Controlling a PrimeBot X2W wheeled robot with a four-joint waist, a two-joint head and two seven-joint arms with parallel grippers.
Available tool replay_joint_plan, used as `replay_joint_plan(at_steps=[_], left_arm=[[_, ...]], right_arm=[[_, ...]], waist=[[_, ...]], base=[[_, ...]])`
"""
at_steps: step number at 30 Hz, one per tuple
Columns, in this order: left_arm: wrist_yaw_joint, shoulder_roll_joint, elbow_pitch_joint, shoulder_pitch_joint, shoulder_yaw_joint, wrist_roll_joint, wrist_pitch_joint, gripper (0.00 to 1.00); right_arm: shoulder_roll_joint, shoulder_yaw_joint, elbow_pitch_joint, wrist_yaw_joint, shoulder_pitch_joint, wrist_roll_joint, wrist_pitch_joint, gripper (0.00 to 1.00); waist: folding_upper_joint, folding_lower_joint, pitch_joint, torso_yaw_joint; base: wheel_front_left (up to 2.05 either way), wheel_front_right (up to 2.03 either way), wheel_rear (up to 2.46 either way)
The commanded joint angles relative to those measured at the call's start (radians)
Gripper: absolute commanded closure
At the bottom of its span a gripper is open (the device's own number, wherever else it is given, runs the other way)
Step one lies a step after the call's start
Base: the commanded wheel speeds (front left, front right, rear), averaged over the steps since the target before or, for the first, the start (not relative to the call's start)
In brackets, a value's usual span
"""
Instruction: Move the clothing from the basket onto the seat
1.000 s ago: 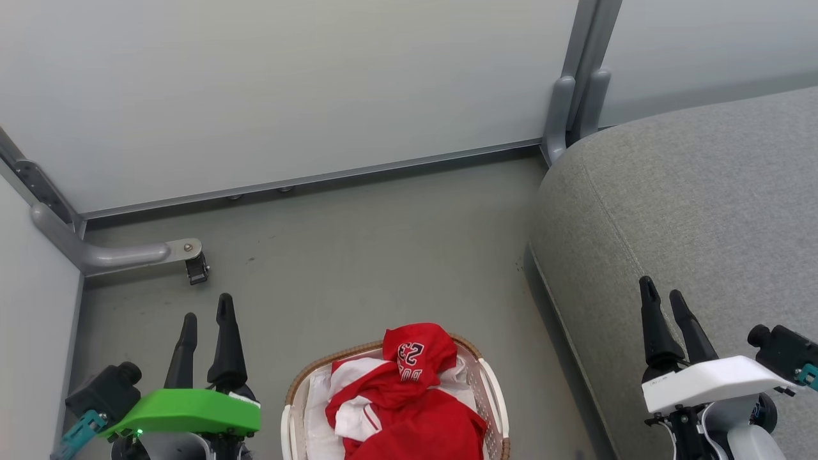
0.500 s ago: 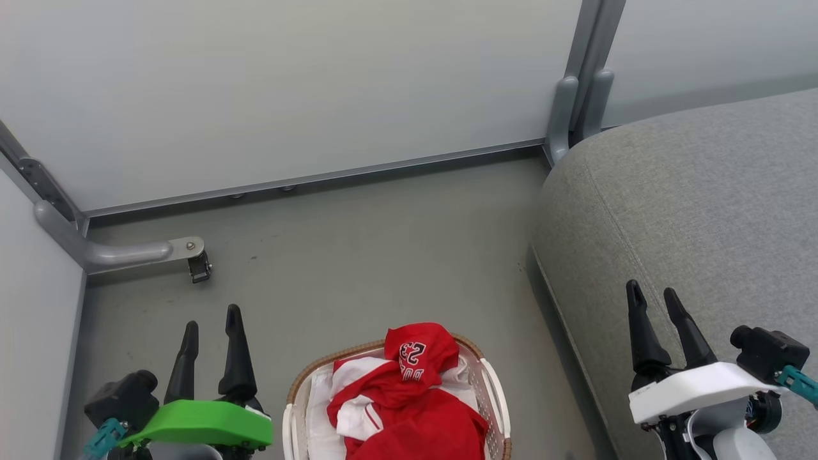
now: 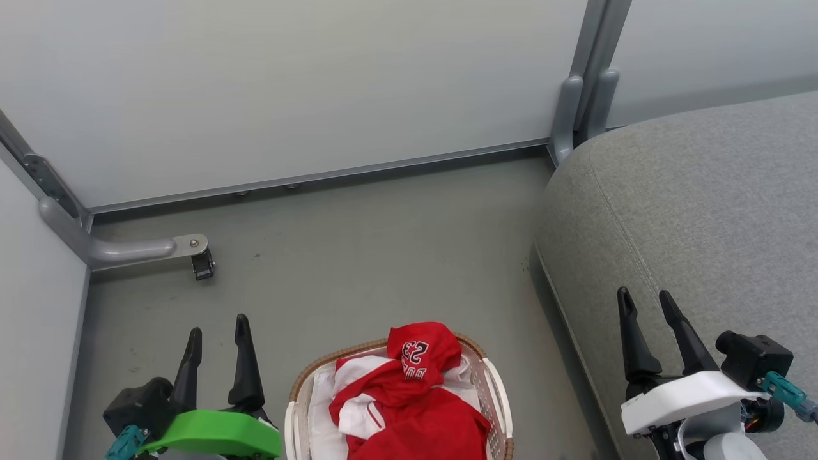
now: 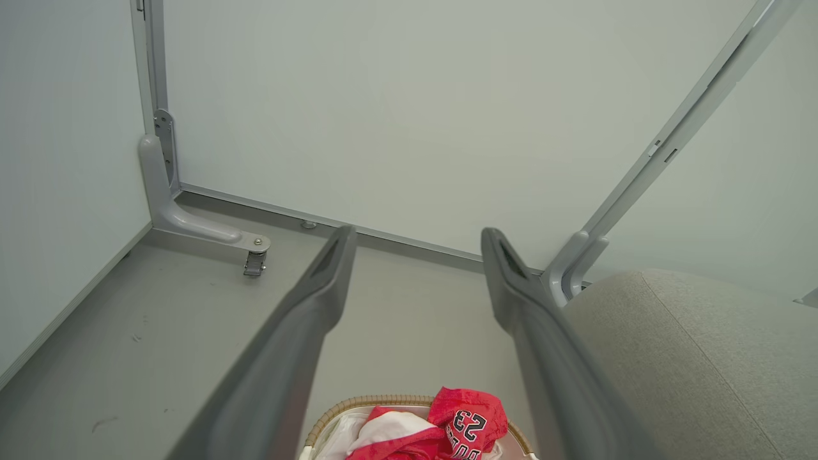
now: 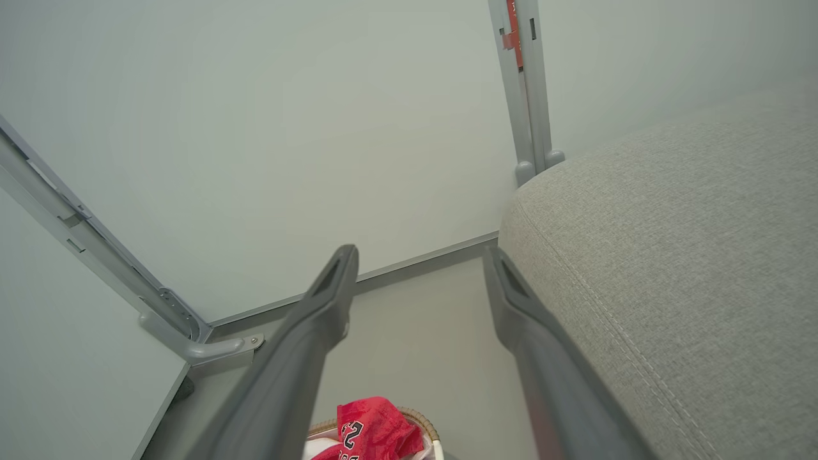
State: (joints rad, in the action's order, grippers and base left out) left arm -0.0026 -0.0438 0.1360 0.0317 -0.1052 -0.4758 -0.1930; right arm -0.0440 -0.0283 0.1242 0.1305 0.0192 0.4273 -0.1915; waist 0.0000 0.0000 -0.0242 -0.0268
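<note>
The red clothing (image 3: pixel 409 396) with white trim and a black 23 outlined in white lies heaped in the white basket (image 3: pixel 495 396) with a brown woven rim, at the bottom middle of the head view. The grey seat (image 3: pixel 696 211) fills the right side. My left gripper (image 3: pixel 217 326) hangs open over the floor left of the basket, holding nothing. My right gripper (image 3: pixel 645 301) is open and empty above the seat's front edge. The left wrist view shows the clothing (image 4: pixel 447 428) below the left gripper (image 4: pixel 415 239) and the seat (image 4: pixel 690 358). The right wrist view shows the clothing (image 5: pixel 374 431), the right gripper (image 5: pixel 418 255) and the seat (image 5: pixel 671 255).
Pale partition walls (image 3: pixel 287 83) close off the back and left. A grey metal foot with a small caster (image 3: pixel 203 265) juts onto the floor at the left. A grey post (image 3: pixel 578 108) stands at the seat's far corner. Bare grey floor (image 3: pixel 370 255) lies beyond the basket.
Both grippers have drawn back toward the bottom of the head view and shifted inward toward the basket. The clothing and basket have stayed put.
</note>
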Motion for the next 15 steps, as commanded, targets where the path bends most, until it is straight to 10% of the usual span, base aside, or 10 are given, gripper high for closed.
replay_joint_plan(at_steps=[1,15], left_arm=[[0.005,-0.008,-0.004,0.011,-0.004,0.029,-0.008,0.0],[0.016,-0.009,0.003,0.02,-0.015,0.12,-0.037,0.0]], right_arm=[[-0.006,-0.002,-0.006,0.0,-0.005,-0.027,-0.009,0.0],[-0.007,-0.022,-0.012,0.0,-0.009,-0.141,-0.039,0.0]], waist=[[0.0,0.0,-0.001,-0.001],[0.0,0.0,-0.007,-0.007]], base=[[0.0,0.0,0.0],[0.0,0.0,0.0]])
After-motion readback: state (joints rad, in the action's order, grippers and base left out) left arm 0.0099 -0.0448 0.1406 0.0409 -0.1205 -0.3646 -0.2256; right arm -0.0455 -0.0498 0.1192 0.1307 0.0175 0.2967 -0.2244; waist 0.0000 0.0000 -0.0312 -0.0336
